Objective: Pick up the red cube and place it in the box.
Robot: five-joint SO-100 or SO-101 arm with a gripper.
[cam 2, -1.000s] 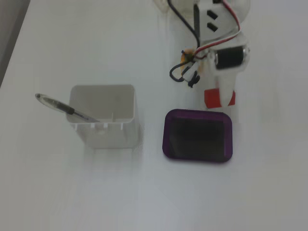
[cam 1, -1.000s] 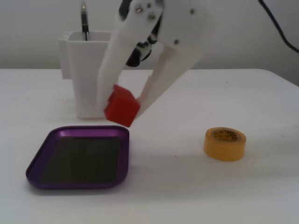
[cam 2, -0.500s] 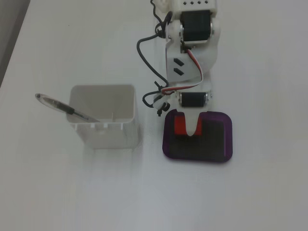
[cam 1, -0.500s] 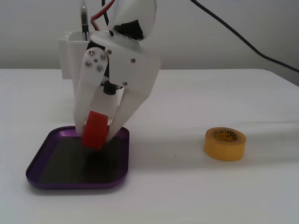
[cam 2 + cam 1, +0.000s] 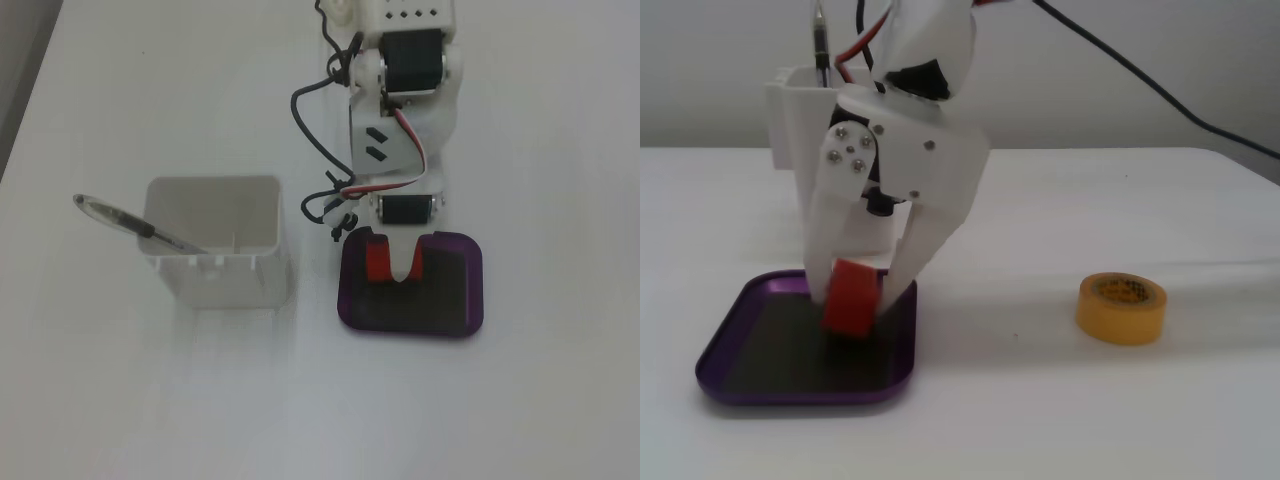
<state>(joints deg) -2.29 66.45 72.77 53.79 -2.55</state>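
Red cube (image 5: 851,297) in closed claw (image 5: 858,303), low inside purple box (image 5: 724,378), near its right rim.

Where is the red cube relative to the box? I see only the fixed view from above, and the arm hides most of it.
Observer: From the side, the red cube is between the fingers of the gripper, low over the box, near its right rim.
Operator: Does it touch the bottom already?
Observer: I cannot tell; it looks tilted, very close to the dark floor.
Operator: Is anything else near the box?
Observer: A yellow tape roll stands to the right in the side view, apart from the box.
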